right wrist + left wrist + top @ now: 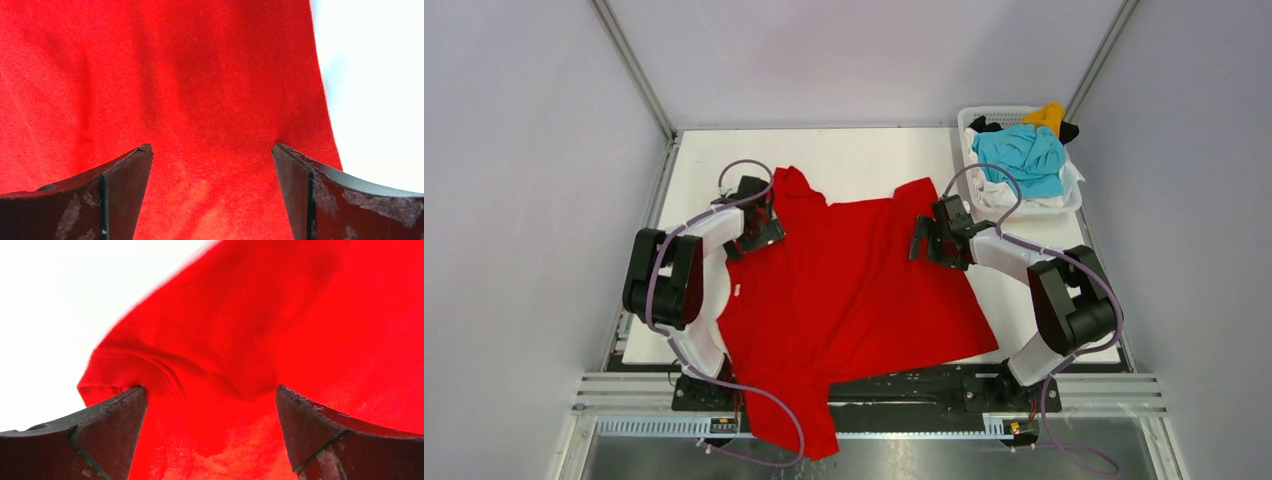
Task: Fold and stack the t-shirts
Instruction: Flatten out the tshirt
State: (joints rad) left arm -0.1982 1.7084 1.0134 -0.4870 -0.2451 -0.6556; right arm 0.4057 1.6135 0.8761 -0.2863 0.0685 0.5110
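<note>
Red t-shirt (854,290) spans from left hand (210,389) to right hand (212,146) — wrist views alone show both spread wide, unclenched, over cloth; overhead that is hard to make out.

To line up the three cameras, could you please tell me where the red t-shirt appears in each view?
Top external: red t-shirt spread across the white table, hanging over the near edge.
Left wrist: fills the right and bottom, hem at left.
Right wrist: fills all but the right edge.
Shared landmark: the white table.
</note>
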